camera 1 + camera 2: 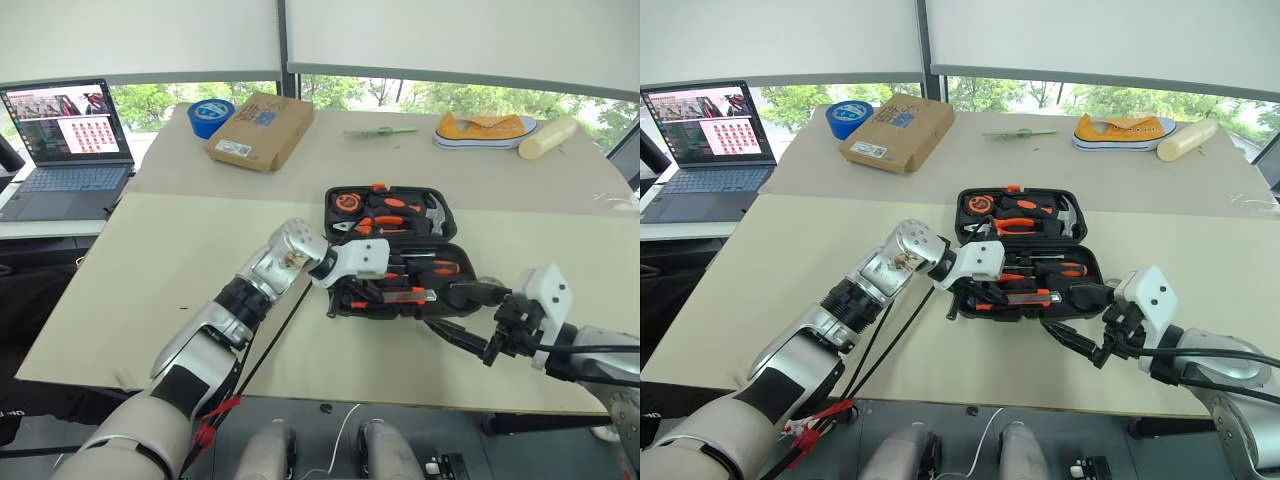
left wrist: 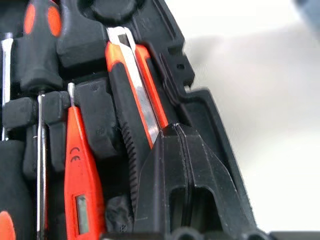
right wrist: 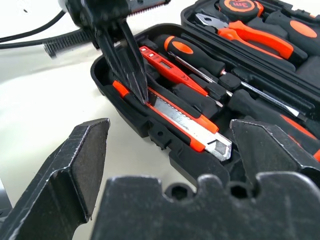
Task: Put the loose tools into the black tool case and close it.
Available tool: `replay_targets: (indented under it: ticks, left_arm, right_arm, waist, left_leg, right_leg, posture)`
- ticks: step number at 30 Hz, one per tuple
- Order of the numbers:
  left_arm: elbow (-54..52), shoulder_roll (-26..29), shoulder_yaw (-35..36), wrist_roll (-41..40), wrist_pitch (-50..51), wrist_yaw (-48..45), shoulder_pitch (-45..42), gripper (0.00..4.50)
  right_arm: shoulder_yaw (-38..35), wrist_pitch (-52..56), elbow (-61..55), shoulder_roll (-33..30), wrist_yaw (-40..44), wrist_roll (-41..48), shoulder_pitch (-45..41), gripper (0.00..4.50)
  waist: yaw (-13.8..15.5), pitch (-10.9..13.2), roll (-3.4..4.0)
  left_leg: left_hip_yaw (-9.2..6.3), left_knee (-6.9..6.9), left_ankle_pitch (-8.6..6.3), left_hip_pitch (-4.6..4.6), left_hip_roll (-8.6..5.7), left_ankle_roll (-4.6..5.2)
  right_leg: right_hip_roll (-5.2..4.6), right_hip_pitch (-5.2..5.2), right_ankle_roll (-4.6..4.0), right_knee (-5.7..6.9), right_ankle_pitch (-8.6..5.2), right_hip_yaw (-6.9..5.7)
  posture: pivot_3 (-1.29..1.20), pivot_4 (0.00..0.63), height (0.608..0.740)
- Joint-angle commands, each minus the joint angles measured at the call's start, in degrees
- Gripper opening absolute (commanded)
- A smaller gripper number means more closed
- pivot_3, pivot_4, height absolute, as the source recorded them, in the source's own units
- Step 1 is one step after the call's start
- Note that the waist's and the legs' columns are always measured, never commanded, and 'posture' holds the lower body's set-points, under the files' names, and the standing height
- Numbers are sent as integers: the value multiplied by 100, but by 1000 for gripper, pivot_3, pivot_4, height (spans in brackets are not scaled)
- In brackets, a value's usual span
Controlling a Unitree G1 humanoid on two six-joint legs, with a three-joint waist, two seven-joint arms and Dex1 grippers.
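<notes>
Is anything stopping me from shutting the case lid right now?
Yes. The left gripper, fingers shut, is down inside the black tool case, tips on the utility knife by the near wall. The open right gripper waits outside its right end. The lid lies flat behind.

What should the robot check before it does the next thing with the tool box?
1. Utility knife lying in its recess: ok, looks seated.
2. Left gripper shut, its tip pressing on the knife: ok.
3. Right gripper open, holding nothing, beside the black tool case: ok.
4. Tester screwdriver and screwdrivers in their slots: ok.
5. Tape ring put away: not ok, still out on the table.
6. Case closed: not ok, lid wide open.
</notes>
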Motion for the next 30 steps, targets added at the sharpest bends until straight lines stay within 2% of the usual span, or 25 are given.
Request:
replay_targets:
  ticks: [1, 12, 16, 26, 30]
  left_arm:
    - [78, -110, 148, 41, -236, 204, -285, 29]
    - [553, -272, -494, 773, -1158, 412, -7, 29]
    - [1167, -395, -534, 1072, -1585, 876, -153, 29]
    - [1845, -589, -168, 807, -1331, 774, -374, 29]
    - [1771, -605, 41, 584, -1133, 596, -380, 29]
  right_arm:
    - [-90, -188, -60, -5, 8, -44, -36, 4500]
    - [-48, -189, -27, 38, -44, -89, -31, 4500]
    - [-67, -187, -58, 50, -57, -90, 14, 4500]
    - [-101, -165, -127, 90, -69, -94, 106, 4500]
    - [-86, -160, -131, 86, -73, -89, 88, 4500]
  waist:
    - [13, 0, 0]
    - [11, 0, 0]
    - [13, 0, 0]
    - [-9, 0, -1]
    - [-15, 0, -1]
  left_leg:
    - [0, 1, 0, -2, 0, 0]
    - [0, 0, -1, 2, -1, 1]
    - [0, 1, -1, 6, -1, 1]
    - [0, 11, -1, 11, 0, 2]
    - [0, 11, -1, 12, 1, 2]
  right_leg:
    - [0, 1, 0, -2, 0, 0]
    - [-1, 8, 0, -8, 0, 1]
    - [-1, 13, 0, -8, 0, 1]
    - [-2, 19, 1, 2, 1, 1]
    - [-2, 19, 1, 2, 1, 2]
  posture:
    - [0, 150, 735]
    - [0, 150, 735]
    - [0, 150, 735]
    - [0, 150, 735]
    - [0, 150, 735]
